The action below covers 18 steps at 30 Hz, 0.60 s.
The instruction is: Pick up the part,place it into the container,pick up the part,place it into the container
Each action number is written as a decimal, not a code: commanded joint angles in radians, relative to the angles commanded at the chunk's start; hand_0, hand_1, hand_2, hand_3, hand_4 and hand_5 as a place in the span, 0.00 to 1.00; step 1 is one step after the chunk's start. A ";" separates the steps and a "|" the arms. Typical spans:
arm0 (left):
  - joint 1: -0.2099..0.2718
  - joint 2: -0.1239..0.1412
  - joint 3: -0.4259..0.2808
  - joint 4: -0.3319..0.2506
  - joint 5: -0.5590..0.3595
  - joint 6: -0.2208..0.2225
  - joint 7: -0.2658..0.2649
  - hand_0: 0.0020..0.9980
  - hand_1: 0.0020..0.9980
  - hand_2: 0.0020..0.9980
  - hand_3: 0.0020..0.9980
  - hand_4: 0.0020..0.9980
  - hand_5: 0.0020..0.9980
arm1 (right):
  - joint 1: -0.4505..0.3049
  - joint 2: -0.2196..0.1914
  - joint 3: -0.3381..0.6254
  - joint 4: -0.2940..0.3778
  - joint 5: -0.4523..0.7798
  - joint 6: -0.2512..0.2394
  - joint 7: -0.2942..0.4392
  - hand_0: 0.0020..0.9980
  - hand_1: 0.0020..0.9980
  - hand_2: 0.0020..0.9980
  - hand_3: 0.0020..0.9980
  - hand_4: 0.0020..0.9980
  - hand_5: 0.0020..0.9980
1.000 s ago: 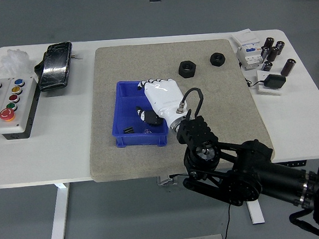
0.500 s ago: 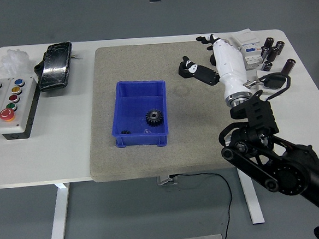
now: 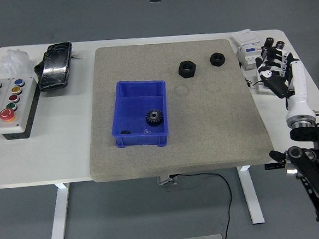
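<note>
withdrawing to the right with an empty right hand [image 3: 274, 73]

fingers loosely spread, it hovered over the counter's [image 3: 69, 153] right edge; one black metal gear [image 3: 154, 117] lay in the blue plastic bin [image 3: 126, 93], so it should keep withdrawing to the right, away from the mat.

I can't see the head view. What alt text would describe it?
A blue bin holding a black gear sits on a grey mat on a white table. Two black nuts lie further back. The robot's white right hand hovers empty at the table's right edge, over small electrical parts.
</note>
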 joint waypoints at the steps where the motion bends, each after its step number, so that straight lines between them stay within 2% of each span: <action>1: 0.001 0.001 -0.001 0.000 0.001 0.000 0.001 0.62 0.51 0.54 0.63 0.60 0.45 | -0.005 0.003 0.022 -0.001 0.036 0.001 0.031 0.57 0.66 0.68 0.66 0.79 0.45; 5: 0.002 0.013 0.006 0.000 -0.013 0.000 -0.001 0.62 0.51 0.54 0.63 0.60 0.45 | -0.009 0.021 0.100 -0.014 0.186 0.005 0.146 0.57 0.66 0.68 0.66 0.79 0.45; 9: 0.004 0.019 0.010 0.000 -0.026 0.000 -0.002 0.62 0.49 0.53 0.63 0.60 0.45 | -0.011 0.037 0.097 -0.033 0.304 0.010 0.234 0.57 0.66 0.67 0.65 0.78 0.44; 13: 0.015 0.022 0.015 0.000 -0.043 0.003 -0.004 0.62 0.50 0.53 0.63 0.60 0.44 | -0.018 0.056 0.068 -0.059 0.397 0.018 0.277 0.59 0.66 0.67 0.65 0.77 0.44; 18: 0.037 0.018 0.021 0.000 -0.057 0.005 -0.005 0.62 0.50 0.53 0.63 0.60 0.44 | -0.034 0.067 0.043 -0.074 0.458 0.029 0.293 0.59 0.66 0.67 0.65 0.77 0.44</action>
